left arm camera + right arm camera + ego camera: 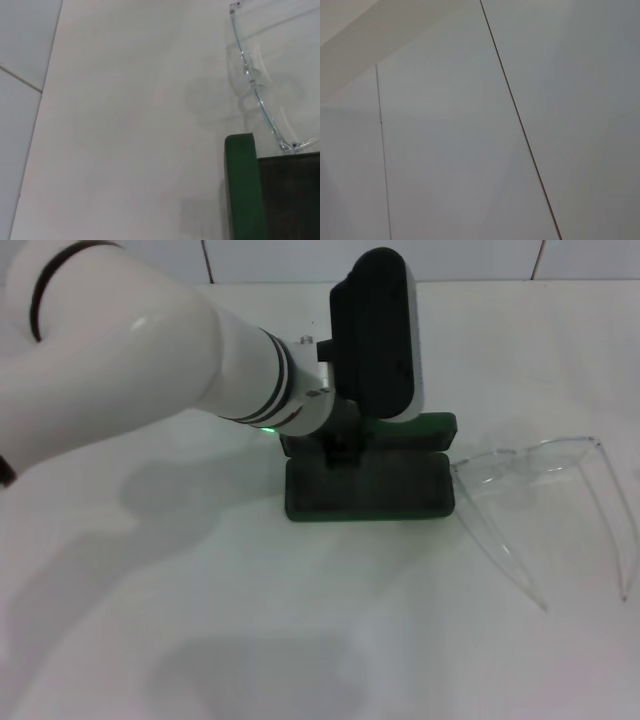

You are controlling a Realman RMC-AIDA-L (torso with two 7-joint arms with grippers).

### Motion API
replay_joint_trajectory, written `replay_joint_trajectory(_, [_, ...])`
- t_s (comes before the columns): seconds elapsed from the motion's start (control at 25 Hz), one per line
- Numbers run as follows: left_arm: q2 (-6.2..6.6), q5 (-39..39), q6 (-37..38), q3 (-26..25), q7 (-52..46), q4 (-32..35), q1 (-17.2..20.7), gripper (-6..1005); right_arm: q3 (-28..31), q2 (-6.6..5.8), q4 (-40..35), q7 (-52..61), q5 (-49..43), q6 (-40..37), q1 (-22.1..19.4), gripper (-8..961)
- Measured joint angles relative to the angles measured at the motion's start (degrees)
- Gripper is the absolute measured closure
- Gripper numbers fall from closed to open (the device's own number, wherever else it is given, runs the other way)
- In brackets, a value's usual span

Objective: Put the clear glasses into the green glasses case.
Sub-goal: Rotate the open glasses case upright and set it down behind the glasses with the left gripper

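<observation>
One arm, the left, is reached over the white table (300, 640), its hand (343, 445) at the open green glasses case (370, 490); its opening cannot be told. The case could be knocked against the clear glasses (545, 510) lying just beside.

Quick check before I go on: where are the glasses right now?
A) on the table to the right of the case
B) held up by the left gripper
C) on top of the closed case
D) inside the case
A: the head view shows the glasses lying on the white table just right of the open case, arms unfolded, with nothing holding them.
</observation>
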Motion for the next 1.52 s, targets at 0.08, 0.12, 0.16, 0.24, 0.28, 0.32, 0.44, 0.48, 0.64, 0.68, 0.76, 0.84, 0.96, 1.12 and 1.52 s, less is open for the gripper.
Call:
replay_joint_trajectory(0.08, [0.00,-0.4,-0.4,0.2,0.0,-0.5,-0.3,906,0.0,-0.01,0.0,0.0,0.0,0.0,0.0,220])
replay_joint_trajectory(0.12, [-0.01,-0.4,-0.5,0.3,0.0,-0.7,-0.4,906,0.0,0.00,0.0,0.0,0.0,0.0,0.0,220])
replay_joint_trajectory(0.16, [-0.02,-0.4,-0.6,0.4,0.0,-0.8,-0.4,906,0.0,0.00,0.0,0.0,0.0,0.0,0.0,220])
replay_joint_trajectory(0.24, [-0.07,-0.6,-0.8,0.4,-0.1,-0.8,-0.4,906,0.1,0.00,0.0,0.0,-0.1,-0.1,-0.2,220])
replay_joint_trajectory(0.28, [-0.09,-0.8,-1.0,0.4,-0.2,-0.8,-0.4,906,0.1,0.00,0.0,0.0,-0.1,-0.1,-0.3,220])
replay_joint_trajectory(0.32, [-0.09,-1.0,-1.1,0.5,-0.4,-0.8,-0.4,906,0.1,0.01,0.0,-0.1,-0.1,-0.1,-0.4,220])
replay_joint_trajectory(0.44, [-0.06,-1.2,-1.5,0.7,-0.8,-0.8,-0.5,907,0.1,0.05,0.0,-0.1,-0.1,-0.1,-0.6,220])
replay_joint_trajectory(0.48, [-0.06,-1.1,-1.5,0.9,-0.8,-0.8,-0.4,907,0.1,0.05,0.0,-0.1,-0.1,-0.1,-0.6,220])
replay_joint_trajectory(0.64, [-0.08,-0.8,-2.2,1.5,-1.0,-0.8,-0.1,908,0.1,0.08,0.0,-0.1,0.0,-0.8,-0.7,221])
replay_joint_trajectory(0.68, [-0.07,-0.8,-2.5,1.7,-1.1,-0.8,0.0,908,0.2,0.08,0.0,-0.1,0.1,-1.0,-0.7,221])
replay_joint_trajectory(0.76, [-0.06,-0.7,-2.8,1.8,-1.4,-0.8,0.0,898,0.2,0.09,0.0,-0.1,0.4,-1.1,-0.9,221])
replay_joint_trajectory(0.84, [-0.02,-0.6,-3.0,2.1,-1.4,-0.8,0.0,889,0.2,0.09,0.0,-0.1,0.6,-1.2,-1.0,221])
replay_joint_trajectory(0.96, [0.09,-0.5,-3.4,2.8,-1.3,-0.8,0.0,874,0.2,0.09,0.0,-0.1,0.6,-1.3,-1.2,220])
replay_joint_trajectory(1.12, [0.11,-0.4,-4.4,3.2,-1.3,-0.7,0.2,843,0.4,0.09,0.0,-0.1,1.2,-2.0,-1.6,220])
replay_joint_trajectory(1.52, [0.27,0.1,-4.7,4.3,-0.1,0.0,0.2,617,0.9,0.09,0.1,-0.7,1.5,-2.2,-2.2,221])
